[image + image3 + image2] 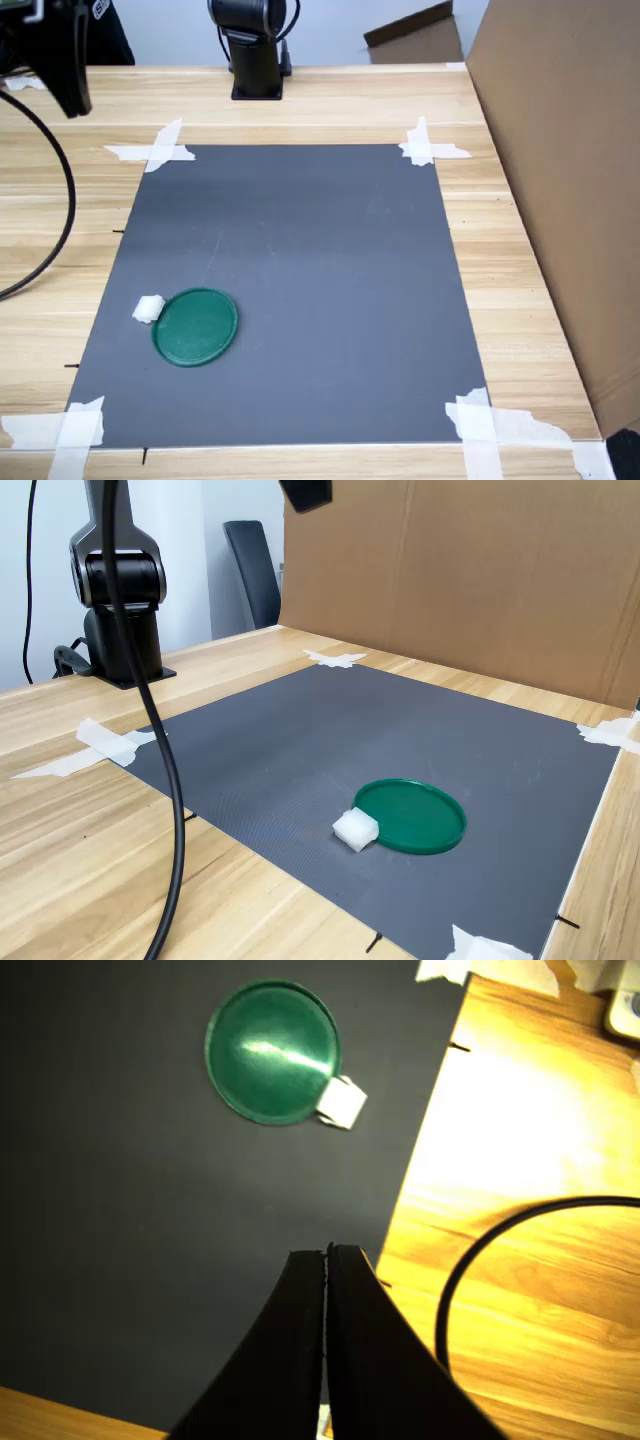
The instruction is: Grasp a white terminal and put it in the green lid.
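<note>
The green lid (pixel 195 326) (pixel 410 816) lies flat on the dark grey mat, near the mat's front left corner in the first exterior view. The white terminal (pixel 148 309) (pixel 355 829) rests on the mat right against the lid's rim, outside the lid. The wrist view shows both from above, lid (pixel 272 1052) and terminal (pixel 342 1103), well ahead of my gripper (pixel 327 1255). Its two black fingers are pressed together, shut on nothing. The gripper hangs high above the table, far from both things, over the mat's edge.
The grey mat (pixel 300 280) is taped at its corners onto a wooden table. A tall cardboard wall (pixel 560 180) stands along the first exterior view's right. The arm's black base (pixel 255 55) sits at the back. A black cable (pixel 165 750) droops over the wood beside the mat.
</note>
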Controlling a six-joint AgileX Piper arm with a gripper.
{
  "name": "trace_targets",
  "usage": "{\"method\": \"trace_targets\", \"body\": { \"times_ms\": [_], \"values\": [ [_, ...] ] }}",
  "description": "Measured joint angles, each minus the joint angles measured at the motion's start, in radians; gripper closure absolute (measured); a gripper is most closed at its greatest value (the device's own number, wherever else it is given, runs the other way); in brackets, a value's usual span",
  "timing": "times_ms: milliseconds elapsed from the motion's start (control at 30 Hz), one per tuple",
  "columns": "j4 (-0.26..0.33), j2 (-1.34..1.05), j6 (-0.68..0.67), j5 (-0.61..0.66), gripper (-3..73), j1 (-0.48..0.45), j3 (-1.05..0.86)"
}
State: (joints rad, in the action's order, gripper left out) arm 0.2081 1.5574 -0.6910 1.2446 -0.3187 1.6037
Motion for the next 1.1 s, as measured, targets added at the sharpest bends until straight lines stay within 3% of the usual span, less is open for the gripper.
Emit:
{"method": "trace_targets", "body": {
  "times_ms": [267, 500, 533, 567, 767, 900, 1100],
  "values": [
    [-0.018, 0.024, -0.088, 0.0, 71.1, -0.028, -0.047],
    [0.006, 0.048, -0.223, -0.022, 45.8, -0.028, -0.073],
    [0.013, 0.056, -0.236, -0.054, 31.7, -0.028, -0.073],
    [0.009, 0.065, -0.238, -0.076, 25.3, -0.028, -0.073],
    [0.004, 0.103, -0.238, -0.152, 11.0, -0.028, -0.074],
    [0.001, 0.12, -0.263, -0.151, 9.6, 0.0, -0.074],
    [-0.115, 0.192, -0.2, -0.128, 9.6, 0.063, -0.074]
  ]
}}
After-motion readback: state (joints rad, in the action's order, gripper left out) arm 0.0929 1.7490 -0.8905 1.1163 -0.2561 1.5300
